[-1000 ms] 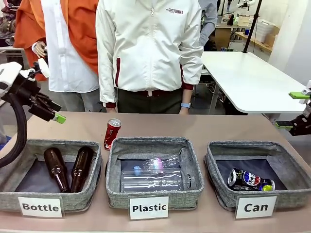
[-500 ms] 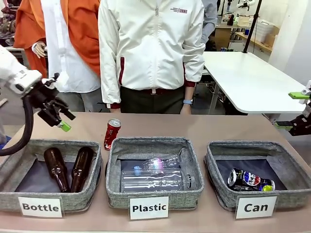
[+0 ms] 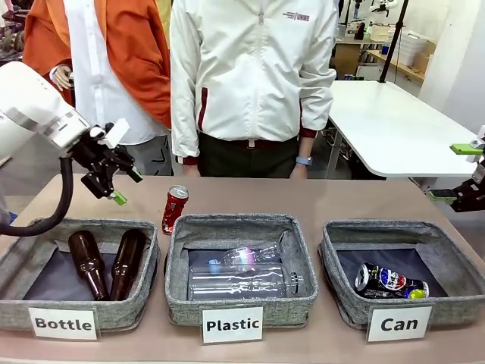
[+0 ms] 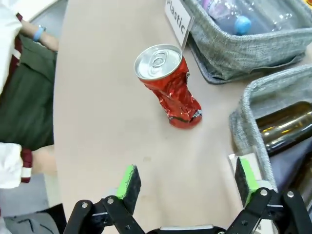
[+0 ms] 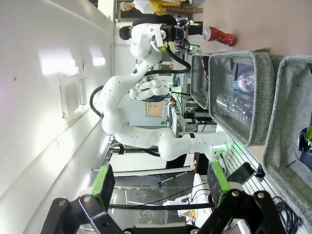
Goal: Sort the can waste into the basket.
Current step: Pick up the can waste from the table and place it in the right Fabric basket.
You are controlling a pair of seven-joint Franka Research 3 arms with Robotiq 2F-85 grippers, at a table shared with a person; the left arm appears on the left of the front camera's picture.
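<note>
A crushed red can point(image 3: 174, 208) with a silver top stands upright on the table, just behind the middle basket. My left gripper point(image 3: 126, 186) hovers open to its left, above the table. In the left wrist view the red can point(image 4: 170, 85) lies ahead of the open left gripper point(image 4: 187, 179), with nothing between the pads. A dark crushed can point(image 3: 390, 281) lies inside the grey basket point(image 3: 443, 311) labelled "Can" at the right. My right gripper point(image 3: 453, 173) hangs open at the right edge, behind that basket. In the right wrist view the open right gripper point(image 5: 161, 181) holds nothing.
The "Bottle" basket point(image 3: 19, 254) at the left holds two brown bottles. The "Plastic" basket point(image 3: 288, 303) in the middle holds clear bottles. Two people stand close behind the table's far edge. A white table point(image 3: 394, 121) stands behind at the right.
My left arm has swung right and forward over the table, bringing its open gripper closer to the red can. The person in white has shifted right. The right arm has not moved.
</note>
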